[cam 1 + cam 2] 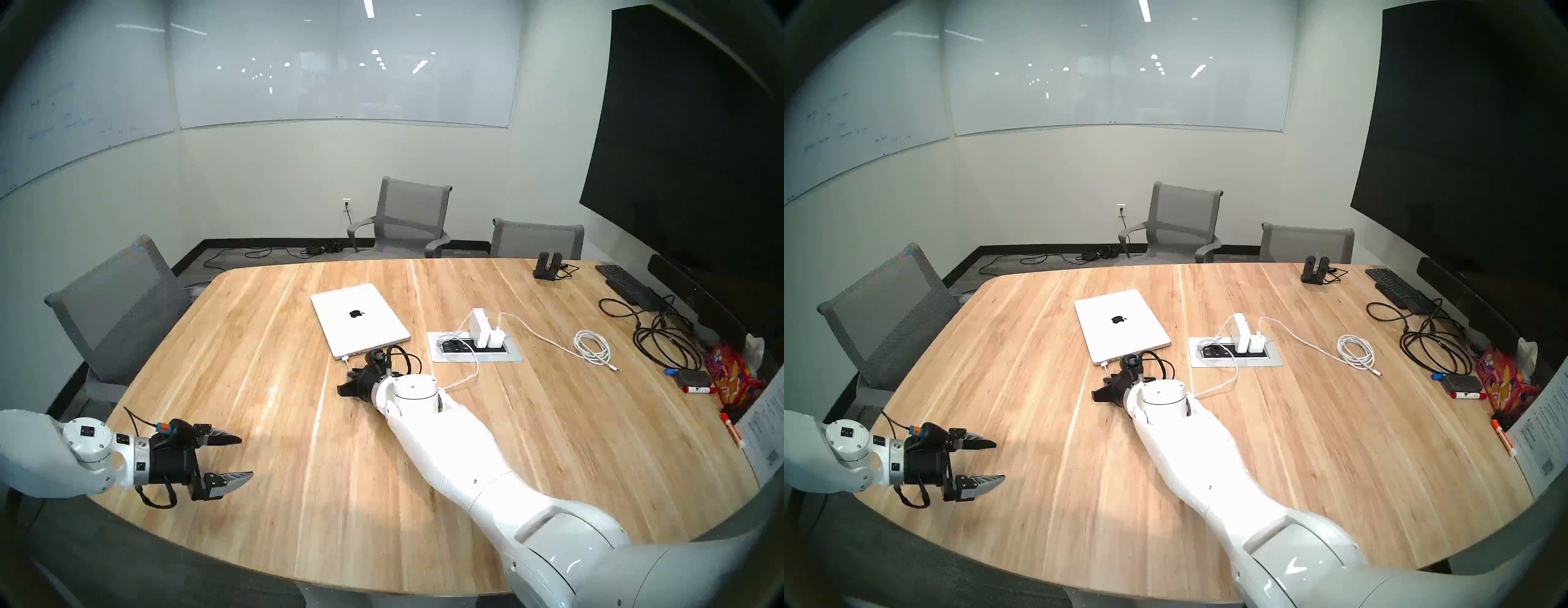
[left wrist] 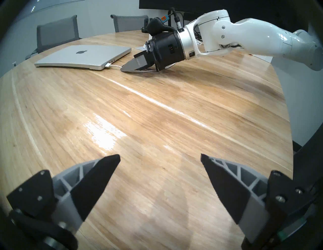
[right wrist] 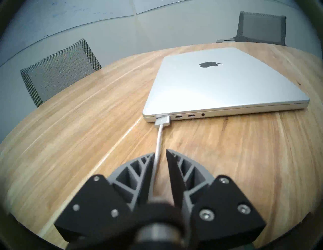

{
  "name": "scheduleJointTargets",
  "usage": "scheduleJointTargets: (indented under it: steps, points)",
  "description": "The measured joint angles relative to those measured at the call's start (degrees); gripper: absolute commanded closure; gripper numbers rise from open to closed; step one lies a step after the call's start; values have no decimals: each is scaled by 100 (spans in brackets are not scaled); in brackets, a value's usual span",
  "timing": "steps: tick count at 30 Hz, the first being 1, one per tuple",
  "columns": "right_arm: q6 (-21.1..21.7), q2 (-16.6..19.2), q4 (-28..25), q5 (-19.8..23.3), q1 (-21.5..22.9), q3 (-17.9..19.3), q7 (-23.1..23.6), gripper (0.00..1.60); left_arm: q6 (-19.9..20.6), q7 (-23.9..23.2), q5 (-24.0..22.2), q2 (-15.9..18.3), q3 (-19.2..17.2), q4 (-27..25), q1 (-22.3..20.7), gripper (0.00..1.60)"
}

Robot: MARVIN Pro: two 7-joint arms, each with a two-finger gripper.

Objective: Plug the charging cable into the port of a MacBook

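Right pincer [image 3: 160,152]: low over the table [image 3: 83,132], pointing at the near edge of the MacBook [image 3: 218,83]. My two fingers [image 3: 176,167] stand a narrow gap apart. The cable [image 3: 160,138] runs through that gap and lies along the inner face of the left-hand finger. Bare table shows between the cable and the other finger, so I record the pincer as slightly apart around the cable, not clamped on it.

Cable: it leaves my fingertips straight ahead and ends in the connector [image 3: 162,120], just ahead of the tips. The connector sits flush against the MacBook's side edge at the end of the row, next to the left corner. The port itself is covered by the connector; how deeply the connector is seated cannot be judged. To the right of the connector, two slots [image 3: 185,116] and a round socket [image 3: 203,114] are free. Behind my wrist, the cable trails back and to the right toward the chargers [image 1: 483,329] standing in the outlet box [image 1: 505,356].

MacBook: lid closed, flat on the table, directly ahead of the right pincer, logo up.

Left pincer [image 2: 160,157]: well to the left of the right one and nearer the table's edge, held above bare wood. Fingers wide apart, nothing between them.
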Motion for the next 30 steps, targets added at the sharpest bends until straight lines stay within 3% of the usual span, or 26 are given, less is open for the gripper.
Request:
scheduleJointTargets:
  steps: [19, 30]
  points:
    - [-215, -216, 402, 37, 157, -46, 88, 146, 0, 0, 0, 0, 0, 0, 0, 0]
    - [-227, -309, 510, 89, 204, -42, 70, 156, 0, 0, 0, 0, 0, 0, 0, 0]
